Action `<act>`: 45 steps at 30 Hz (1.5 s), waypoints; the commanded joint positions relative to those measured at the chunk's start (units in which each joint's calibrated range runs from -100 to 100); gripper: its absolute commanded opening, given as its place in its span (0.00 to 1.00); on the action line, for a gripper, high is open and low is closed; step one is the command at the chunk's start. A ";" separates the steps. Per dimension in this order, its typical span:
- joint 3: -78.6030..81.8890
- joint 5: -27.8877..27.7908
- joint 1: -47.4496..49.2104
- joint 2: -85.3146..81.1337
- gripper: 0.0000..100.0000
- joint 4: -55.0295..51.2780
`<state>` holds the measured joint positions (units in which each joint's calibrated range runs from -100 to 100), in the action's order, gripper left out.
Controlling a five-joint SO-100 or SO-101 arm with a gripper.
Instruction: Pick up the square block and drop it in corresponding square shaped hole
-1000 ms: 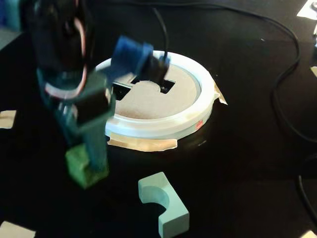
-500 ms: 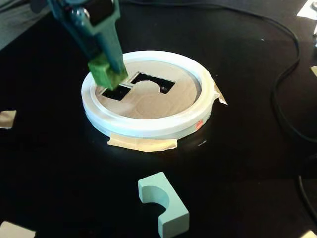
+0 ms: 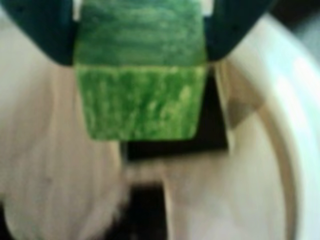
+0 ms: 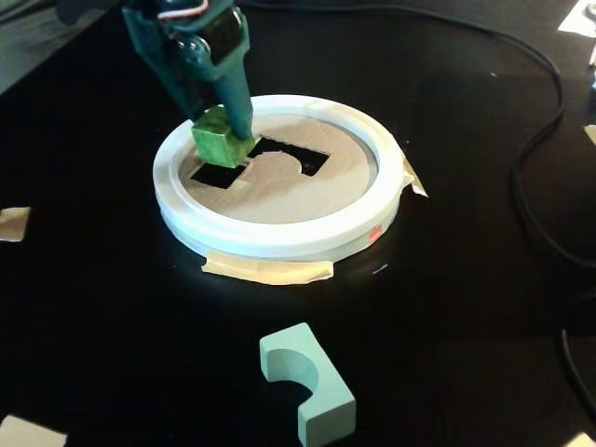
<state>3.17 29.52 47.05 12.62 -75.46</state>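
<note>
My gripper (image 4: 223,130) is shut on the green square block (image 4: 222,138), its dark teal fingers (image 3: 47,35) pressed to both sides. In the wrist view the block (image 3: 140,95) fills the upper middle, held just above the wooden lid (image 3: 60,165). The square hole (image 3: 212,135) shows dark directly behind and below the block. In the fixed view the block hangs over the far-left part of the lid, at the far corner of the square hole (image 4: 216,176). The lid (image 4: 279,186) sits in a white round rim (image 4: 279,237).
A second cutout with an arched notch (image 4: 300,156) lies to the right of the square hole. A pale teal arch block (image 4: 307,380) lies on the black table in front. Tape pieces (image 4: 265,270) hold the rim. Black cables (image 4: 540,168) run at the right.
</note>
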 commanded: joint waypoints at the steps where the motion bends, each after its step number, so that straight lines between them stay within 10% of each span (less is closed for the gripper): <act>1: -3.90 0.44 2.39 2.30 0.33 2.25; 22: -2.81 0.24 0.89 2.83 0.34 1.05; 32: -1.08 0.29 2.14 2.56 0.80 0.95; 45: -2.17 -0.20 0.51 -5.85 0.81 -9.99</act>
<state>3.17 29.52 48.85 15.02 -80.41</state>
